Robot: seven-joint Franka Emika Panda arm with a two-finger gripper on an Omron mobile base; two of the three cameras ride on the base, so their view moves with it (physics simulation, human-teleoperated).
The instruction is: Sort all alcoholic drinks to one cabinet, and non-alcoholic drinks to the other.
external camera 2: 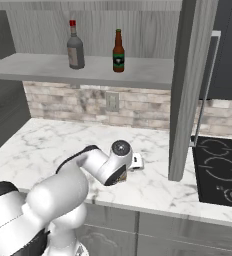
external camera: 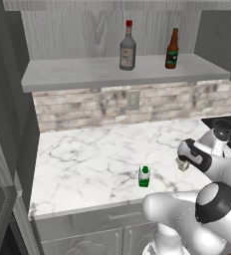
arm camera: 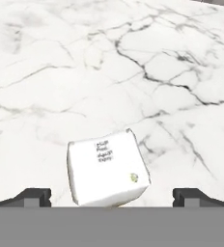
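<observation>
Two wide-spread claw fingertips astride the untouched cream carton.

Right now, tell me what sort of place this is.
A rendered home kitchen, it seems: a marble counter under a brick backsplash, a black cooktop beside it, and two bottles on a grey wall-cabinet shelf.
</observation>
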